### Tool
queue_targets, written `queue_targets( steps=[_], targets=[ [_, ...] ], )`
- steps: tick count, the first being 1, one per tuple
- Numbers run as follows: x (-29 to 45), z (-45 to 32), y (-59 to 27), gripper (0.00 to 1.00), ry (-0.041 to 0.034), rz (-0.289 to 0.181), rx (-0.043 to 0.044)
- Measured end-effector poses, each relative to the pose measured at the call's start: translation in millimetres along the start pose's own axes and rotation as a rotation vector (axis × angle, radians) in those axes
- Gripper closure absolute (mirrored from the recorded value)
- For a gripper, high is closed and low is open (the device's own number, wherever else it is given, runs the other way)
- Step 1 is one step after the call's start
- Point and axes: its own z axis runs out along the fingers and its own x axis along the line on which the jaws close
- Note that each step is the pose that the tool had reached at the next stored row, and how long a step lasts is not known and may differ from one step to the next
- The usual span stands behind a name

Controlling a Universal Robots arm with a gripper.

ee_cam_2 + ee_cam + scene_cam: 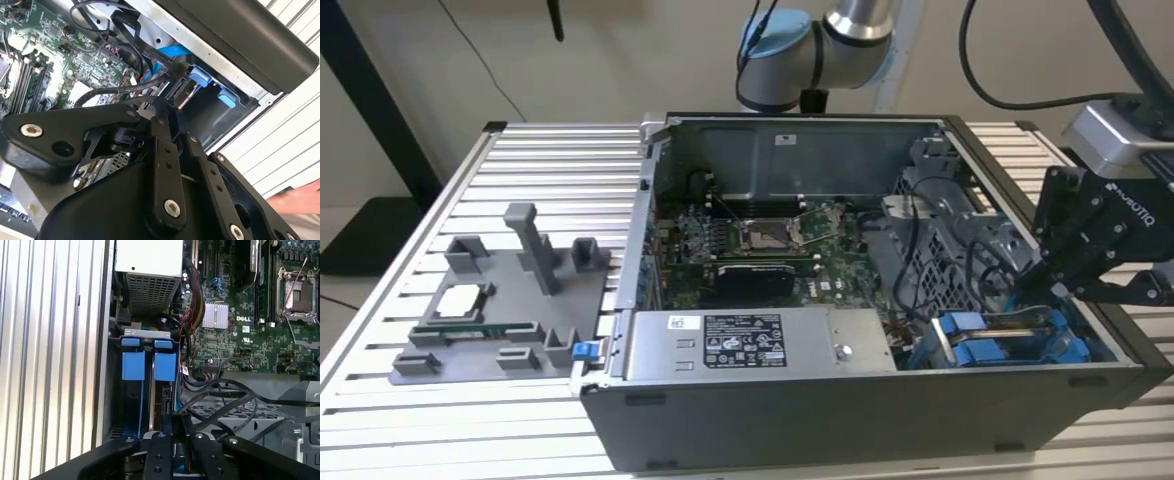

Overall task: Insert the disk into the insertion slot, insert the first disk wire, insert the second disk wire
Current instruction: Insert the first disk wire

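Disk (164,367) comes first: we see its blue frame standing on edge inside the slot (147,333), at the corner of the computer case (854,420), beside the power-supply box (747,340). A second blue frame (133,365) stands just beside it. We judge the disk to be seated, since its blue tabs lie level with the mouth of the bay. It should handle as a dense, stiff metal block, heavy for its size, with smooth faces that would slip between the pads. We reckon it is sensitive to knocks, so the plastic frame and its tabs are the safer places to take hold.

The wire (220,405) is another matter. It is a thin black lead, limp along its run, and we expect it to be rigid only at the small plug. We would grip it on the plug body and not on the cord, because the cord would bend away under any push.

The gripper (177,422) hangs over the open end of the bay, just above the disk's edge. Its fingers are drawn close together, and in both wrist views they appear to pinch the end of that wire (115,92), which loops back over the circuit board (761,240). We cannot tell whether the plug touches the disk.
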Motion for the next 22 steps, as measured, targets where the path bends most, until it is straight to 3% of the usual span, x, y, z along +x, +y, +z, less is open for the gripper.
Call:
queue_targets(
  steps=[11,22],
  targets=[
    [2.2,6.3,-8.8,1.0,-0.0001,0.0,0.0],
    [3.7,11.6,-9.6,1.0,-0.0002,0.001,0.0001]
  ],
)
